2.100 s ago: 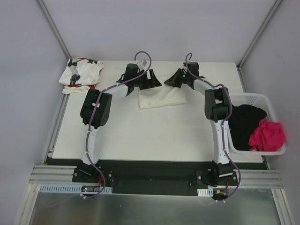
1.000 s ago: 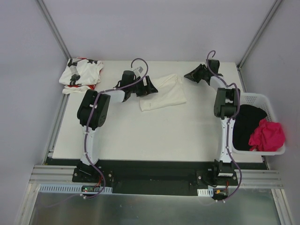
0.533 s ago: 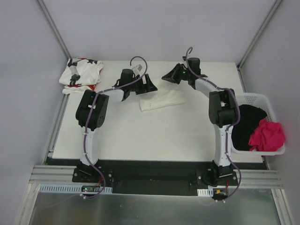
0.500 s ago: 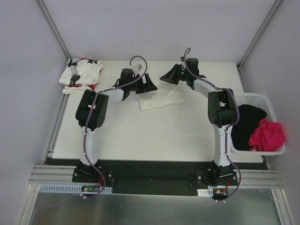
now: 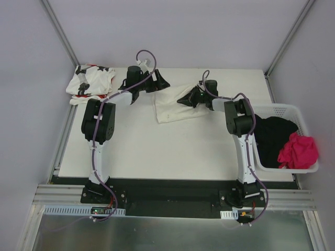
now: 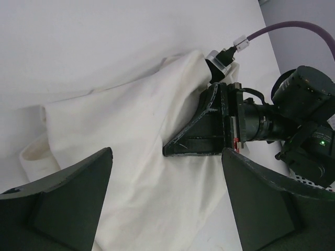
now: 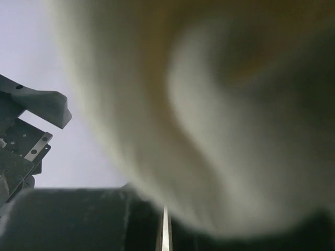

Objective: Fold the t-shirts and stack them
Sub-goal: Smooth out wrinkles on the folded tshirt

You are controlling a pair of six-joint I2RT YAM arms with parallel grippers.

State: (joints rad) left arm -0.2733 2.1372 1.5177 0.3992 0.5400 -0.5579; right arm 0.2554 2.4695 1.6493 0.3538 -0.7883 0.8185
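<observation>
Cream t-shirt (image 5: 168, 109) (image 6: 120, 157): plain, no print. It lies as a rumpled, partly folded patch at centre-back of the table (image 5: 172, 151). A thick rolled edge runs along its left side. The right part is raised and bunched where the right gripper (image 5: 184, 99) pinches it, and blurred cloth fills the right wrist view.

Star-print t-shirt (image 5: 90, 83): white with black stars and red marks. It sits in a crumpled heap at the back-left corner, well apart from the cream one.

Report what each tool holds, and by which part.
Left tool: open, nothing held. Right tool: shut, lying midway on the cream t-shirt; pinch cannot be told.
</observation>
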